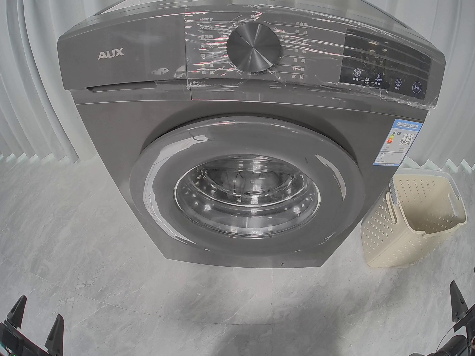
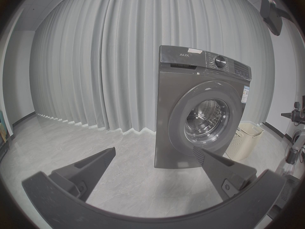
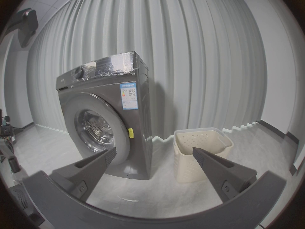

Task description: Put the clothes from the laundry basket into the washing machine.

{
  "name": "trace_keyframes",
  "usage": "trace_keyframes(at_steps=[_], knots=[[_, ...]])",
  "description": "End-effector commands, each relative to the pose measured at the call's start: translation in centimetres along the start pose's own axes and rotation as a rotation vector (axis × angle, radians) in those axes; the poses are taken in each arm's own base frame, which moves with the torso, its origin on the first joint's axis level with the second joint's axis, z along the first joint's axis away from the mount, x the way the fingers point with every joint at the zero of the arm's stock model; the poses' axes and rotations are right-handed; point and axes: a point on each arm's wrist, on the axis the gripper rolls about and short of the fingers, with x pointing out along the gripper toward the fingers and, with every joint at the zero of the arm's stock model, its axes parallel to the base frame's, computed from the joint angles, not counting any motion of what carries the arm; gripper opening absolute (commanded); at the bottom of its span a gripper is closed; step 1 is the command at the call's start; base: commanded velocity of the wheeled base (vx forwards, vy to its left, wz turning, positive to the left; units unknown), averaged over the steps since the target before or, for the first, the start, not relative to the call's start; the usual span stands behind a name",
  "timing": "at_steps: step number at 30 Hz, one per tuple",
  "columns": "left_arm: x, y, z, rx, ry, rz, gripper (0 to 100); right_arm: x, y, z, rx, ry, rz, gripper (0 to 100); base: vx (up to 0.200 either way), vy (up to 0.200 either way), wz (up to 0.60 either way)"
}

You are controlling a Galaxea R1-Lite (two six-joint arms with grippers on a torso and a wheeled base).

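The grey washing machine (image 1: 247, 119) stands straight ahead with its round glass door (image 1: 247, 196) closed. The drum behind the glass looks bare. A cream perforated laundry basket (image 1: 420, 218) sits on the floor a short way off the machine's right side, and I see no clothes inside it. My left gripper (image 1: 38, 317) hangs low at the front left, open and holding nothing. My right gripper (image 1: 462, 305) is low at the front right, well short of the basket. In the left wrist view the left gripper (image 2: 154, 150) is open towards the machine (image 2: 190, 89). In the right wrist view the right gripper (image 3: 154, 149) is open, with the basket (image 3: 197, 156) and machine (image 3: 105, 108) beyond.
A pale pleated curtain (image 1: 29, 75) runs behind the machine and basket. The grey tiled floor (image 1: 99, 253) spreads wide in front of and to the left of the machine, with free room between the grippers and the door.
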Motion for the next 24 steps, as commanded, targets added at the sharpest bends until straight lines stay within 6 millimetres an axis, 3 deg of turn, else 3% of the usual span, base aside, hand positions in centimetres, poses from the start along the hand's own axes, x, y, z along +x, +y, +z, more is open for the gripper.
trace_keyframes(at_steps=[1,24], knots=[[0.01,0.01,-0.45,0.001,0.003,-0.001,100,-0.84,0.15,-1.56,-0.034,0.006,-0.093,100,0.000,0.000,0.00],[0.01,0.01,-0.45,-0.005,0.003,-0.001,100,-0.98,0.27,-2.35,-0.059,0.068,0.013,100,0.000,0.000,0.00]])
